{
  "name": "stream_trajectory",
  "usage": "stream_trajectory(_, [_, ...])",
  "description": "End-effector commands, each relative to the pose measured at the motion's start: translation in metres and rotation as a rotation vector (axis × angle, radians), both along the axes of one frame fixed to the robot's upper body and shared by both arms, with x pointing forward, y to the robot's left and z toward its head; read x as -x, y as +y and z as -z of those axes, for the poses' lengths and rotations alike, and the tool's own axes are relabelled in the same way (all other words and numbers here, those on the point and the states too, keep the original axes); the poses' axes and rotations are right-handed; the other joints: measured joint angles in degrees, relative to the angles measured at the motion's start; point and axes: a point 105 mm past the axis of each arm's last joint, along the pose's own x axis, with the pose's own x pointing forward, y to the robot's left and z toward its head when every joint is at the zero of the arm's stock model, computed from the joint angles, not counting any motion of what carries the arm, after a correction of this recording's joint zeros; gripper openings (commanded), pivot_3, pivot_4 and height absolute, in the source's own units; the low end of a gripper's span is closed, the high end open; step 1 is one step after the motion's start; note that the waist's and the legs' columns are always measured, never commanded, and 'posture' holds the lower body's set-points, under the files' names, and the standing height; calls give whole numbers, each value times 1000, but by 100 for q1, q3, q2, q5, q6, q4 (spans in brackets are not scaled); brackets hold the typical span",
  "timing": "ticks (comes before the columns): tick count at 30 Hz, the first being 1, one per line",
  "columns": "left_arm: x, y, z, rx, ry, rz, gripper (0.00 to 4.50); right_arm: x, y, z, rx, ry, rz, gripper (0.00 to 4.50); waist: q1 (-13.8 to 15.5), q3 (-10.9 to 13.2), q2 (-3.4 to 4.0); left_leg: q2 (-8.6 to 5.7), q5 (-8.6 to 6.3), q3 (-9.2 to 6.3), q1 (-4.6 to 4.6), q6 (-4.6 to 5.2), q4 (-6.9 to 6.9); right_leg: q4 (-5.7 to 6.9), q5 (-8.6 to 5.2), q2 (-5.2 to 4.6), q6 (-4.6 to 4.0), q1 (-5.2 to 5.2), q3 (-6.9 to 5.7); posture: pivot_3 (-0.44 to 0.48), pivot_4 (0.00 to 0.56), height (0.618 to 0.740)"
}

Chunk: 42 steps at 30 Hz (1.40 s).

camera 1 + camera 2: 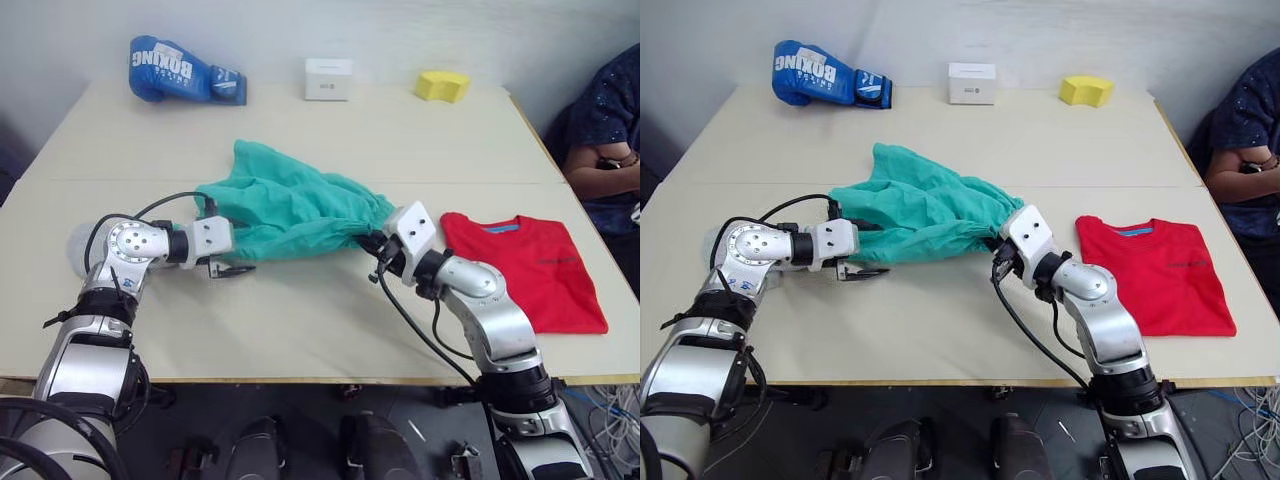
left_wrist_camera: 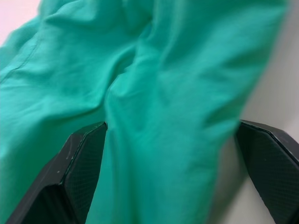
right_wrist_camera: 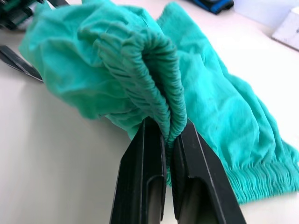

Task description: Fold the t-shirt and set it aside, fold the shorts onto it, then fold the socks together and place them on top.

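Note:
The teal shorts lie bunched in the middle of the table. My right gripper is shut on their gathered elastic waistband at the right end of the cloth. At the left end my left gripper stands open, its fingers wide apart with teal cloth lying between them. Off to the right, the red t-shirt lies folded flat on the table, its blue collar lining showing. A pale rounded shape peeks out behind my left elbow; I cannot tell whether it is the socks.
Along the table's far edge sit a blue boxing glove, a small white box and a yellow sponge. A person sits at the right end of the table. Cables lie on the floor at the lower right.

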Motion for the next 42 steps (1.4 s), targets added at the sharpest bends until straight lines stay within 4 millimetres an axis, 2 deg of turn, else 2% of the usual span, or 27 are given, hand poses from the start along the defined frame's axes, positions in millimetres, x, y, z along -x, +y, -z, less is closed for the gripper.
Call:
stream_trajectory(1, [-15,17,-2,-17,-48,-152,4500,12,-7,-26,1,-133,-60,24,6,0,0,0,0,-1,0,1,0,0,0,0,1,0,-1,0,150,740])
stream_trajectory(2, [-17,19,-1,-39,-59,-168,4500,14,-11,-26,3,-138,-69,24,7,0,0,-2,0,-1,0,2,0,0,1,1,1,0,-4,0,150,740])
stream_trajectory(5, [-18,25,5,-141,-97,-178,3855,22,-18,-23,16,-149,-117,0,12,-1,-2,-5,-1,-1,0,3,-4,-4,1,1,1,2,-9,0,150,740])
stream_trajectory(8, [-23,34,8,-147,-106,-246,2957,29,-22,-15,27,-147,-181,0,-4,-1,-2,-3,-1,1,3,2,-5,-3,1,4,1,2,-15,0,150,740])
stream_trajectory(12, [-24,36,13,-109,-82,-276,1737,32,-27,-5,35,-147,-221,0,-35,-2,-1,6,1,6,11,-1,-7,0,1,13,2,1,-27,0,150,740])
stream_trajectory(17, [-14,41,15,-2,65,-272,56,32,-35,5,40,-147,-210,0,-34,-2,-2,7,2,10,10,-4,-6,0,1,14,1,0,-34,0,150,740])
stream_trajectory(22, [8,46,-7,88,169,-172,21,34,-46,19,94,-144,-194,0,-48,-1,-2,10,13,19,9,-39,-8,-6,-2,16,-2,-3,-30,0,150,740])
stream_trajectory(24, [27,44,-20,121,218,-92,21,34,-50,25,117,-146,-190,0,-60,-1,-2,10,13,20,7,-42,-11,-9,-2,17,-2,-4,-29,0,150,740])
stream_trajectory(26, [54,37,-27,144,302,5,21,35,-53,31,143,-148,-194,0,-74,0,-3,13,12,22,5,-42,-10,-11,-3,17,-3,-5,-24,0,150,740])
stream_trajectory(30, [119,34,-21,95,525,103,21,35,-57,42,189,-151,-205,0,-148,0,-3,16,11,18,5,-45,-12,-13,-4,13,-5,-3,27,0,150,740])
stream_trajectory(33, [152,37,-12,81,670,52,21,37,-60,54,259,-160,-255,0,-159,1,-1,17,11,17,12,-48,-18,-11,-6,13,-9,-1,34,0,150,740])
stream_trajectory(39, [183,44,7,51,829,-76,21,47,-64,67,325,-139,-363,0,-140,2,0,14,5,1,14,-39,-21,-11,-10,12,-16,0,31,0,150,740])
stream_trajectory(42, [190,48,14,45,871,-105,21,63,-66,78,378,-4,-495,0,-133,2,1,15,-6,0,14,-26,-23,-14,-12,10,-20,1,31,0,150,740])
